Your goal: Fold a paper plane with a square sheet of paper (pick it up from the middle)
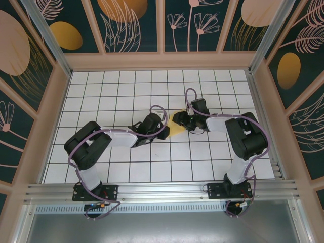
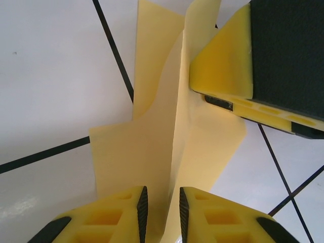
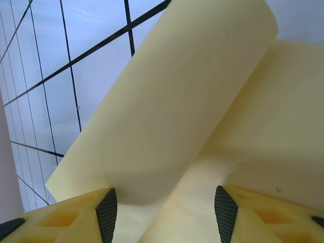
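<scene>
The square sheet of paper (image 1: 176,129) is yellow, partly folded, and lies mid-table between both grippers. In the left wrist view the paper (image 2: 152,152) has a raised flap along its centre. My left gripper (image 2: 163,212) straddles that flap, jaws only narrowly apart with a gap showing beside the thin sheet. In the top view the left gripper (image 1: 163,121) is at the paper's left edge and the right gripper (image 1: 186,121) at its right. My right gripper (image 3: 165,212) stands about half open over the paper (image 3: 263,131), with a curled flap (image 3: 177,101) rising between its fingers. One right finger (image 2: 228,61) rests on the sheet.
White gridded table (image 1: 152,167) with wooden walls (image 1: 162,61) on three sides and a metal rail (image 1: 162,190) along the near edge. The two arms' elbows (image 1: 86,144) (image 1: 245,136) stand at either side of the work spot.
</scene>
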You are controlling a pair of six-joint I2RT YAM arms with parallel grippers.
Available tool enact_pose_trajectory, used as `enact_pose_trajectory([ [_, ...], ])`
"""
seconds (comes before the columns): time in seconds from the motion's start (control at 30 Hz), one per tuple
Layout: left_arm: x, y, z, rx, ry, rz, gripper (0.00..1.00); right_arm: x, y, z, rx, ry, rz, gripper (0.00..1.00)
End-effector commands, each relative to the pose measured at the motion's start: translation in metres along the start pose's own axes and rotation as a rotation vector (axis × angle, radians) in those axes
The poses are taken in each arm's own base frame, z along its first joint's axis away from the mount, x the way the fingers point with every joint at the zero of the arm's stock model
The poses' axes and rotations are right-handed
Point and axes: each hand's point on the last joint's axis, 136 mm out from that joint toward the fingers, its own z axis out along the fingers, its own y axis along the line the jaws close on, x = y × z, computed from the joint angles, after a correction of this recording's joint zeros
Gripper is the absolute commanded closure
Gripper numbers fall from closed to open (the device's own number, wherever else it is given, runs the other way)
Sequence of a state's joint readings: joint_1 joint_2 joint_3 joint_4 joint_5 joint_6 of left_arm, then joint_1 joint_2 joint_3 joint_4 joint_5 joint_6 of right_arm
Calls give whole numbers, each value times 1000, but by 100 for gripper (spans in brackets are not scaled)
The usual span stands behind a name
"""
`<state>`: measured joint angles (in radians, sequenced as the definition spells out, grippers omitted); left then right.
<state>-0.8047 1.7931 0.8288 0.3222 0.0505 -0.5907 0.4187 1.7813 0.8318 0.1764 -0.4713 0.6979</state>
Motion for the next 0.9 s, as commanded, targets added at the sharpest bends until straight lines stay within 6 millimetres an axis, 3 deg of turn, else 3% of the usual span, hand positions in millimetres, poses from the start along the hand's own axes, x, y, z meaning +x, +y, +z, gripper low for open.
enact_pose_trajectory([
  [0.0, 12, 5, 3, -25, 41, 20, 75, 6, -26, 9, 87, 21, 47, 44],
  [0.5, 21, 12, 3, -45, 63, 4, 74, 7, -28, 10, 92, 24, 52, 44],
  [0.87, 19, 5, 6, -14, 65, 1, 82, 6, -24, 7, 78, 19, 47, 44],
])
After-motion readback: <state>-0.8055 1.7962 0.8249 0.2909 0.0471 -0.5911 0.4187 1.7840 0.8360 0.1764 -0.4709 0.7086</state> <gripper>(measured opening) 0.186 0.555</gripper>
